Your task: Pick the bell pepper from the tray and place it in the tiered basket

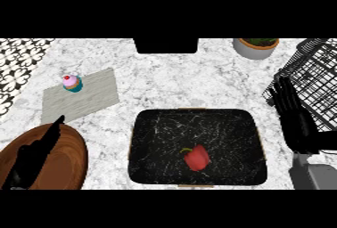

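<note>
Red pepper (197,158) lying in tray (151,129), near the front, midway between left and right sides. Long axis slanted: green stem end up-left, blunt end down-right. Glossy, small against the dark, scratched tray floor. Right hand (291,107) beside basket (314,75), fingers straight, holding nothing. Left hand (34,156) over wooden plate (69,160), fingers extended, empty.

My two hands, the left hand (30,156) and right hand (294,116), are matte black with slender fingers, the right on a grey forearm (314,175).
</note>
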Robot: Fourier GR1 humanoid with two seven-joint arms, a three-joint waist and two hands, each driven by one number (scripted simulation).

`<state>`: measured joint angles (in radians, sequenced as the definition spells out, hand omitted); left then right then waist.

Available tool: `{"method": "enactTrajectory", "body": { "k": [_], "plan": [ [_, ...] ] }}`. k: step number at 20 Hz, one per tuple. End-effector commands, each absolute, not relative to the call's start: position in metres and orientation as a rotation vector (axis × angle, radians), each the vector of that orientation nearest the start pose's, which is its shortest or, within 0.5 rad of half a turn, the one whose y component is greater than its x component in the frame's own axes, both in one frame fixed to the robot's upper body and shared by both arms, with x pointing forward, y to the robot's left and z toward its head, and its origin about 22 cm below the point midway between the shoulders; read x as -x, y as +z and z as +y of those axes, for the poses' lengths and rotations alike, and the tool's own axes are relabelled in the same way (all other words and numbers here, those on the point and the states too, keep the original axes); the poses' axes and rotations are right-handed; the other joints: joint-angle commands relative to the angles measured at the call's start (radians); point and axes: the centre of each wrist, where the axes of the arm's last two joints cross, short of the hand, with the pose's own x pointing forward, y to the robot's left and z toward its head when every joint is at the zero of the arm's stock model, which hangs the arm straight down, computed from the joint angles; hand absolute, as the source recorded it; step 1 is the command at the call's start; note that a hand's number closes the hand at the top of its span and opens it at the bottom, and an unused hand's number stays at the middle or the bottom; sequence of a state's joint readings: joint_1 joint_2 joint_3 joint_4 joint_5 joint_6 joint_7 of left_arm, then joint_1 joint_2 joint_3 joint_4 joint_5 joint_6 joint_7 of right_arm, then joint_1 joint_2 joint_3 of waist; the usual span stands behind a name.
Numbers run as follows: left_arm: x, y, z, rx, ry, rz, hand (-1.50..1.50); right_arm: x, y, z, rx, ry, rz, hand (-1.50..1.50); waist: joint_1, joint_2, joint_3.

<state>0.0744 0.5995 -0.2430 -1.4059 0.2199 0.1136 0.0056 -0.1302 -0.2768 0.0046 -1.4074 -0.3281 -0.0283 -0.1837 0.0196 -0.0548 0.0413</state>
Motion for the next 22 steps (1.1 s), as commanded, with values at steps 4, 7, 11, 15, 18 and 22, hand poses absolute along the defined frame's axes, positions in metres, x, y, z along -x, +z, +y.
{"method": "enactTrajectory", "body": {
  "k": [4,7,11,15,18,22],
  "plan": [
    [-0.250,0.037,0.317,-0.302,-0.450,-1.573,0.00,-0.281,0.072,-0.159,-0.681,0.577,-1.904,1.50,0.058,0.024,-0.043],
    [-0.255,0.043,0.307,-0.292,-0.471,-1.625,0.00,-0.301,0.125,-0.200,-0.107,0.932,-2.065,1.50,-0.028,-0.029,-0.067],
    [-0.255,0.052,0.269,-0.294,-0.487,-1.758,0.00,-0.241,0.069,-0.065,-0.393,0.665,-1.944,-1.50,-0.008,0.047,-0.042],
    [-0.268,0.057,0.255,-0.322,-0.480,-1.745,0.00,-0.223,0.095,-0.067,-0.424,0.853,-1.999,-1.50,-0.027,0.051,-0.041],
    [-0.263,0.061,0.265,-0.311,-0.471,-1.744,0.00,-0.224,0.110,-0.066,-0.259,1.122,-1.880,-1.50,-0.025,0.045,-0.043],
    [-0.257,0.050,0.259,-0.326,-0.477,-1.732,0.00,-0.231,0.130,-0.102,0.118,1.424,-1.706,-1.50,-0.053,0.030,-0.046]
  ]
}}
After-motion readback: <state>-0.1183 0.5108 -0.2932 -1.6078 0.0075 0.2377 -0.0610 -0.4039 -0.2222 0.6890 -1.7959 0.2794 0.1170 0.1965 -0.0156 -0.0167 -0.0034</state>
